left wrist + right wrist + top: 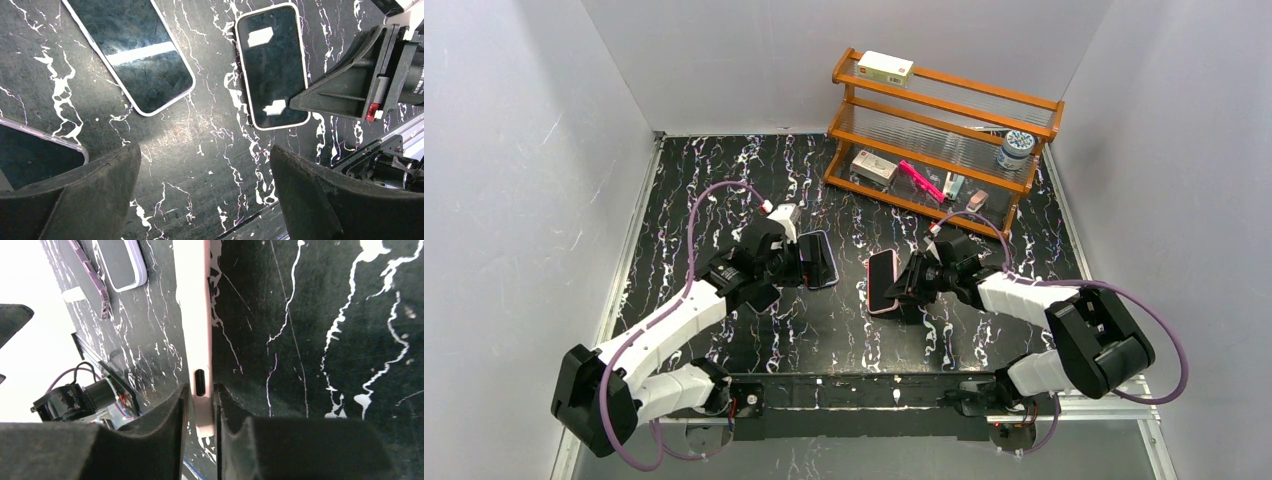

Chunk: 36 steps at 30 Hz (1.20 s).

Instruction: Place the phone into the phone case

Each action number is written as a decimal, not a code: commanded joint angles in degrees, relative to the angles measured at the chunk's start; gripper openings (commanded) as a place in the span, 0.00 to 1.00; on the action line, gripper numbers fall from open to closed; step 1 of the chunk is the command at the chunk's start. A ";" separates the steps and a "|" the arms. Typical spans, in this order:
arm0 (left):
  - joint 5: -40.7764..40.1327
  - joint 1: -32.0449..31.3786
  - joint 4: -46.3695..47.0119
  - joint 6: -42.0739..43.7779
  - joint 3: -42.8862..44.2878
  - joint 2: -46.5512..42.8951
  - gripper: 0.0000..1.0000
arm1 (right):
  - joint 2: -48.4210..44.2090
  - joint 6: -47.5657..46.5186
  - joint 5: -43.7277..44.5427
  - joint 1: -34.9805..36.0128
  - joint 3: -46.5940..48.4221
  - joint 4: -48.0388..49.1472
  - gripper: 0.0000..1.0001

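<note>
The pink phone case [882, 282] lies mid-table, and a dark glossy screen fills it [272, 65]. My right gripper [902, 290] comes in from the right. It is shut on the case's near end [192, 315], one finger on each side of the thin pink edge [200, 390]; its black finger [340, 90] covers one corner. My left gripper [799, 262] hovers wide open over bare table [205, 160], holding nothing. A dark slab with a lavender rim [820, 258] [135, 55] lies just ahead of it. The corner of a clear-rimmed case [40, 150] shows under its left finger.
A wooden rack [944, 130] stands at the back right, holding boxes, a pink pen and a jar. The table's front edge [260, 220] runs well clear of the left gripper. The clear case's purple edge [95, 280] lies beside the lavender-rimmed slab [120, 262].
</note>
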 commanded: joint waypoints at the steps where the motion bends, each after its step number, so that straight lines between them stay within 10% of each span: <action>1: -1.37 -0.28 -2.18 0.87 2.19 -2.41 0.98 | -1.82 -1.54 4.31 -0.19 5.16 -3.13 0.41; 9: -0.70 -0.28 -3.75 -0.44 4.96 -1.76 0.98 | -9.00 -5.14 11.14 -0.18 7.63 -13.85 0.79; 21: -2.02 -0.28 -2.68 -0.96 3.36 -4.86 0.98 | -2.48 -13.40 6.44 -0.18 14.37 -7.14 0.01; 36: -2.89 -0.28 -4.19 -0.70 2.53 -5.73 0.98 | 18.56 -13.67 4.66 -0.41 19.72 1.45 0.01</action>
